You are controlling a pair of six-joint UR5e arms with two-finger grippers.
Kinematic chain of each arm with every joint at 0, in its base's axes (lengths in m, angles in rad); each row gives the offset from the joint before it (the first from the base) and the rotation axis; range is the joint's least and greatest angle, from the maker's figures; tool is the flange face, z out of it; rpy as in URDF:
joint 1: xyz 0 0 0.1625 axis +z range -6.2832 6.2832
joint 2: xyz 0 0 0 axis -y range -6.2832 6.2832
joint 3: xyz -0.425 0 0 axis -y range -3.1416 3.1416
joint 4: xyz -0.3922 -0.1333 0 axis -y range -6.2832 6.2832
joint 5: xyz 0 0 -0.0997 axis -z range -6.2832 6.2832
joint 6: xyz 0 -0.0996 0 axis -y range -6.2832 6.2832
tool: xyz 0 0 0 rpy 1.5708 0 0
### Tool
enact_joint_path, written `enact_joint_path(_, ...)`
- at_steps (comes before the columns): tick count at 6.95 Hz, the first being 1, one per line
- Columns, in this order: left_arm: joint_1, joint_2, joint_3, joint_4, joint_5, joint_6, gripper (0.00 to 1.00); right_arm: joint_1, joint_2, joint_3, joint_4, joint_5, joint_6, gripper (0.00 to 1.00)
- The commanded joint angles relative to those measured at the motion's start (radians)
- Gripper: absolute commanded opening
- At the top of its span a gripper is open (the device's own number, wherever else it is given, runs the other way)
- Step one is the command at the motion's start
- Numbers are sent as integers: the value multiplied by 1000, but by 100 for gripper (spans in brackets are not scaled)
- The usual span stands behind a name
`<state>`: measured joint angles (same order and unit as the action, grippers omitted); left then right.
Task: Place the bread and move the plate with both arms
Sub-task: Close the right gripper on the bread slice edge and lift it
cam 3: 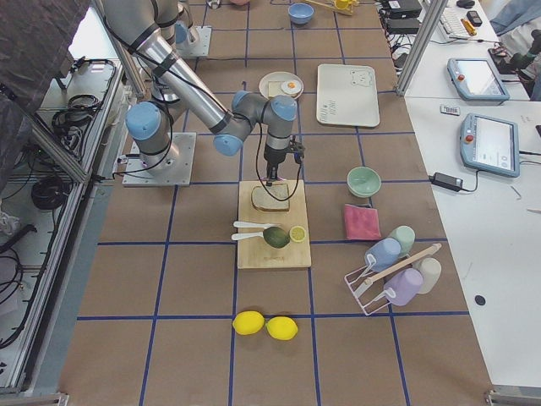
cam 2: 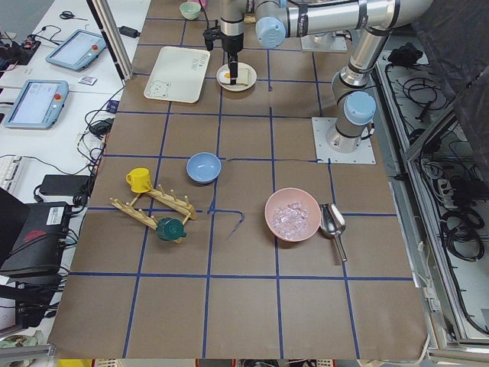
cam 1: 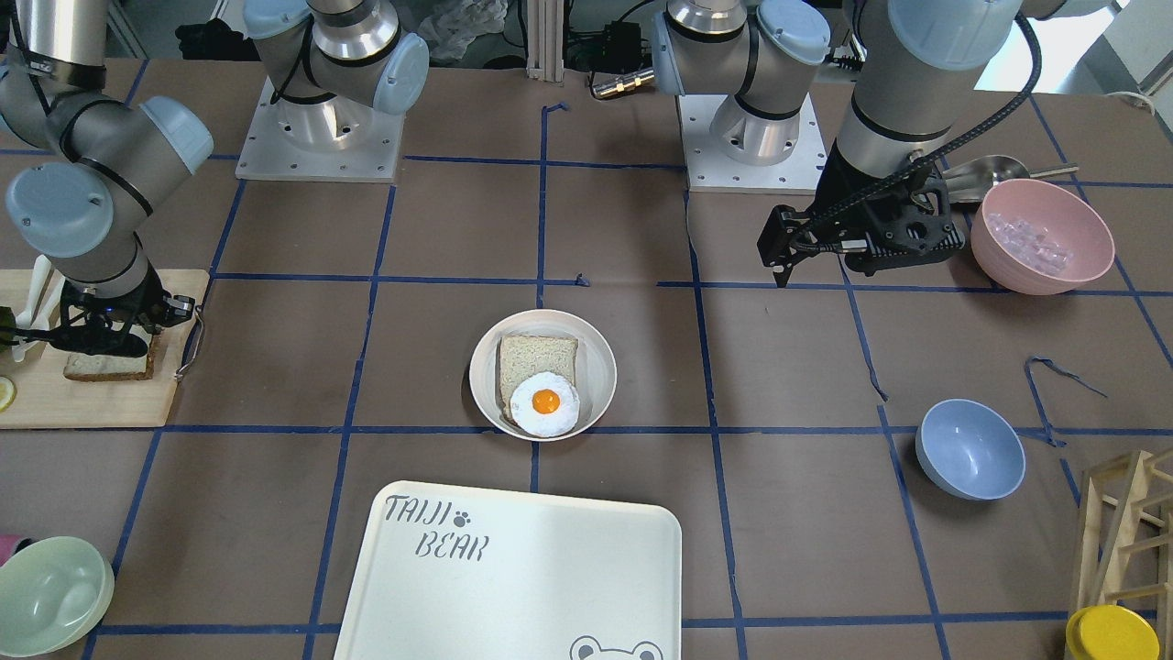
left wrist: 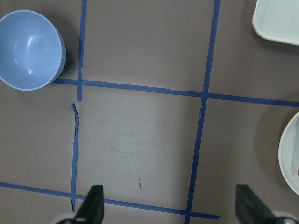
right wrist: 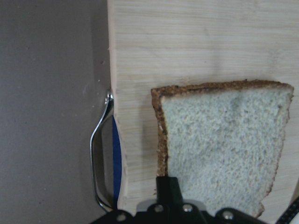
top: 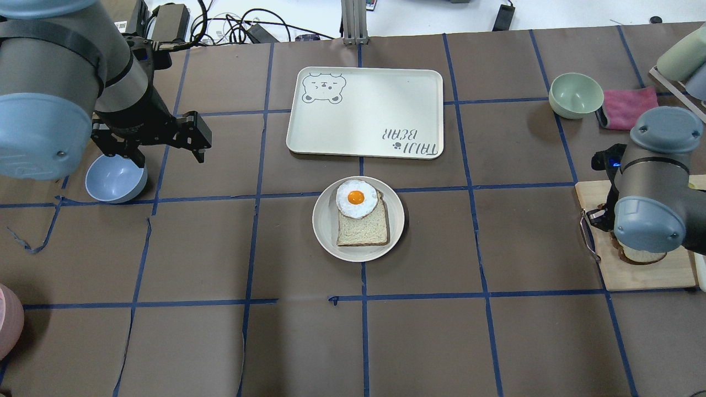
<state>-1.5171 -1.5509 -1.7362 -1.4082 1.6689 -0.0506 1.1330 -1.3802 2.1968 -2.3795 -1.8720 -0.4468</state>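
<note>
The bread (right wrist: 224,144), a dark-crusted slice, lies flat on a wooden cutting board (right wrist: 187,46); it also shows in the front-facing view (cam 1: 110,367). My right gripper (cam 1: 92,341) hangs low over it and looks open. One finger (right wrist: 168,186) sits at the slice's left crust; the other is hidden. The plate (cam 1: 600,367) stands mid-table and holds a squarer pale slice topped with a fried egg (cam 1: 544,401). Its rim also shows in the overhead view (top: 325,231). My left gripper (left wrist: 170,205) is open and empty above bare table, between the plate and a blue bowl (left wrist: 28,49).
The TAIJI BEAR tray (top: 364,113) lies just beyond the plate. A pale green bowl (top: 575,95) and a pink cloth (top: 629,107) sit beyond the cutting board (top: 645,275). A pink bowl of ice (cam 1: 1042,235) and a metal scoop (cam 1: 990,172) sit near the left arm.
</note>
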Motion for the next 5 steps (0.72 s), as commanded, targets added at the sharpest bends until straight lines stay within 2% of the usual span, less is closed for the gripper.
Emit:
enact_joint_path(1,0,0,0,-2,0,0,100,-1,0,0,0,1,-4,0)
enact_joint_path(4,0,0,0,-2,2,0,100,-1,-23,-57,6,-1,-9,0)
enact_joint_path(5,0,0,0,-2,2,0,100,2,-72,-77,104,7,11,0)
